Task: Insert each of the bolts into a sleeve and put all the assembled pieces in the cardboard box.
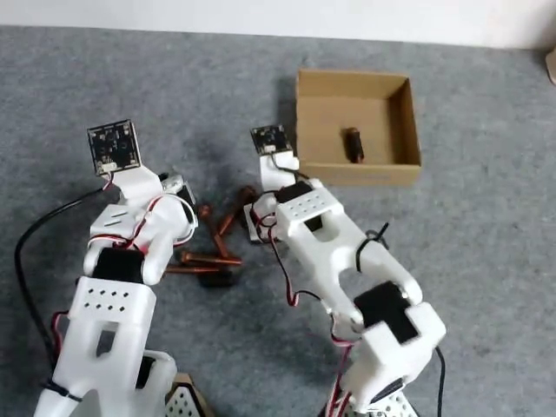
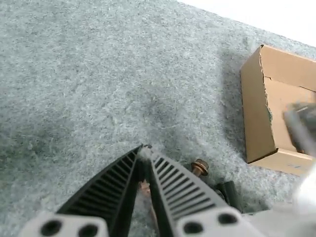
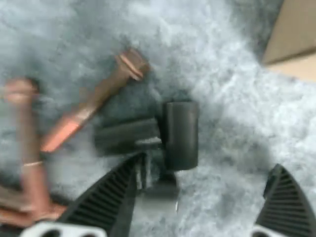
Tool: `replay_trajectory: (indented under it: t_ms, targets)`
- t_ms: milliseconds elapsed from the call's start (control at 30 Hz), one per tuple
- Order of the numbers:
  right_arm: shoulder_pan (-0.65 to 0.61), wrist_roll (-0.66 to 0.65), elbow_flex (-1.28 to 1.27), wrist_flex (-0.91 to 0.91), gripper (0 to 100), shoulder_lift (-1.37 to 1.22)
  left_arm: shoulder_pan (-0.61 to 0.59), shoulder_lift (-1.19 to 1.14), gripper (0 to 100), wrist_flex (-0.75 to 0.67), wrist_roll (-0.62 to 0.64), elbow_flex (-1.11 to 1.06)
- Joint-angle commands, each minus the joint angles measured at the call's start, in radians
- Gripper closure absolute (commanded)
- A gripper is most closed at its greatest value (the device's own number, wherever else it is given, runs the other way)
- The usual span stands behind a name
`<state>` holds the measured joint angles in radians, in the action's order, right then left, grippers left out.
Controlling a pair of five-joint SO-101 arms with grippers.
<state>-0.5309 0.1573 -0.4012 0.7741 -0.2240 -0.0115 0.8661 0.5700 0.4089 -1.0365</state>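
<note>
Right gripper gapes wide over two black cylindrical sleeves, holding nothing. Left gripper is pinched narrow with a copper glint between its jaws; gripped or not, can't tell. Loose copper bolts lie heaped between the arms, crowding any pick. At two o'clock from the heap, the brown cardboard box holds one finished piece. Most of the job remains, I'd judge.

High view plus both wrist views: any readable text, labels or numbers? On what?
No readable text.
Print on the left arm's circuit board and the right arm's circuit board: too small to read.
Walls of the cardboard box: plain.
The bolt and the sleeve: no marks visible.
</note>
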Motion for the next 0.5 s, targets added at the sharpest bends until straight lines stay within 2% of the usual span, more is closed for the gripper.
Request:
replay_trajectory:
  t_ms: [0, 133, 367, 467]
  targets:
    - [0.016, 0.011, 0.005, 0.015, 64.6, 0.015, -0.001, 0.021, 99, -0.026, 0.003, 0.008]
    - [0.015, 0.006, 0.007, 0.002, 64.6, 0.010, -0.001, 0.021, 99, -0.026, 0.003, 0.008]
    - [0.015, 0.003, 0.007, -0.127, 64.6, 0.013, -0.001, 0.021, 99, -0.026, 0.003, 0.008]
    - [0.002, -0.049, 0.007, -0.150, 64.6, 0.015, -0.001, 0.021, 99, -0.026, 0.003, 0.008]
